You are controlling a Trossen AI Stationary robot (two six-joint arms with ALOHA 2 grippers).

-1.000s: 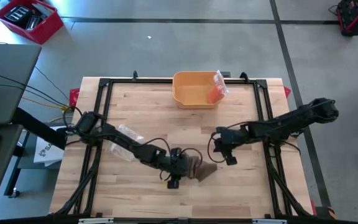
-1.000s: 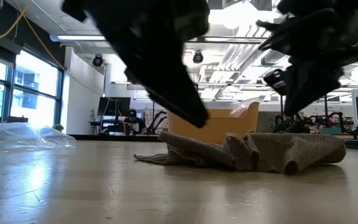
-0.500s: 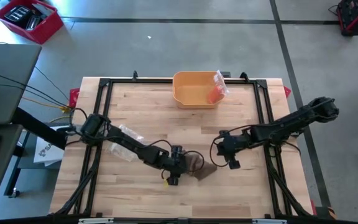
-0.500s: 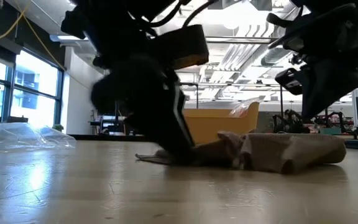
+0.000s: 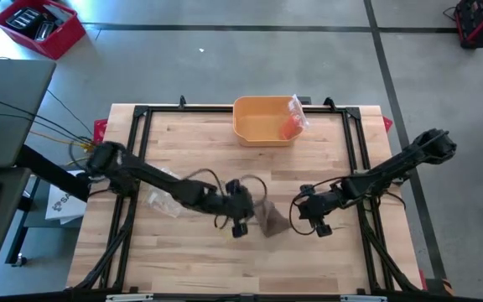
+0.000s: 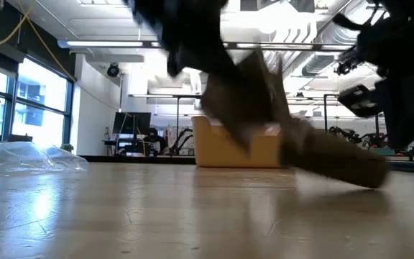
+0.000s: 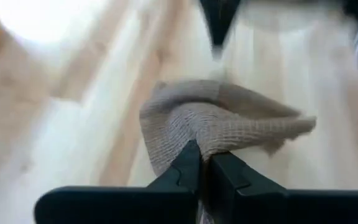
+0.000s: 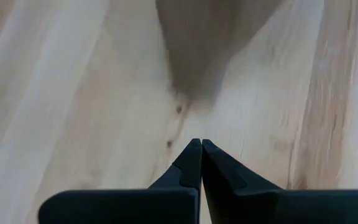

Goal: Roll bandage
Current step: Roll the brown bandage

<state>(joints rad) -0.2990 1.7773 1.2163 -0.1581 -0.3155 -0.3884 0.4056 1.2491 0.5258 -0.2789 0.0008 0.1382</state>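
Plastic wrapper (image 5: 164, 186): crumpled clear film lying on the left part of the wooden table (image 5: 191, 264), under the left arm's forearm; in the low view it sits at the far left edge.
Left gripper (image 5: 243, 216): near the table's middle, fingers (image 7: 188, 168) pinched tight on a fold of the bandage.
Bandage (image 5: 269, 216): loose tan woven cloth, bunched up, just right of the left gripper and between the two grippers. In the low view it hangs raised off the wood at the gripped end and trails down to the right (image 6: 322, 155).
Right gripper (image 5: 309, 215): just right of the bandage, low over the table, fingers pressed together with nothing between them; the bandage's edge lies ahead of its tips (image 8: 216, 37), not touching.
Yellow bin (image 5: 262, 130): at the table's far edge, well apart from the bandage, with a clear packet holding something orange (image 5: 293, 119) on its right rim.
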